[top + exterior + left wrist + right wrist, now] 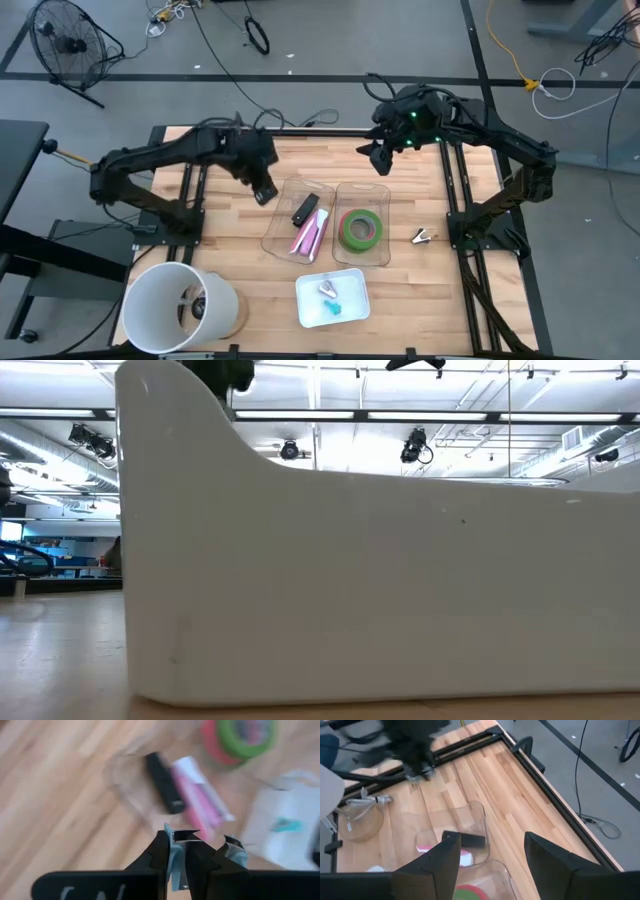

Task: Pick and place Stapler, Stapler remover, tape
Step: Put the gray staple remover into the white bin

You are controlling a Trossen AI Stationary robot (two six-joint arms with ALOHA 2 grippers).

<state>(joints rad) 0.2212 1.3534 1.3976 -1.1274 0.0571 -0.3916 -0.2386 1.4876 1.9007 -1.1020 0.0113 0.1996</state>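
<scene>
My left gripper (265, 192) hangs above the wood just left of a clear bin (283, 232) and is shut on a light-blue stapler remover (173, 857). That bin holds a black stapler (304, 209) and a pink one (310, 237). The clear bin (380, 255) beside it holds the tape (360, 228), a green ring on a red one. Another stapler remover (422, 237) lies on the table to the right. My right gripper (490, 860) hovers open over the far edge, with nothing between its fingers. My left gripper pinches one light-blue arm (172, 862) of the stapler remover between its two fingers, which slant steeply down. The remover's other arm (236, 851) stands outside one finger. Its metal claws (182, 836) stick out past the fingertips. The remover is lifted clear of the table.
A white tray (350, 312) near the front edge holds a silver piece (327, 290) and a teal piece (336, 310); its wall (380, 580) fills the low view. A white bucket (165, 300) stands at the front left corner. Bare wood lies left of the bins.
</scene>
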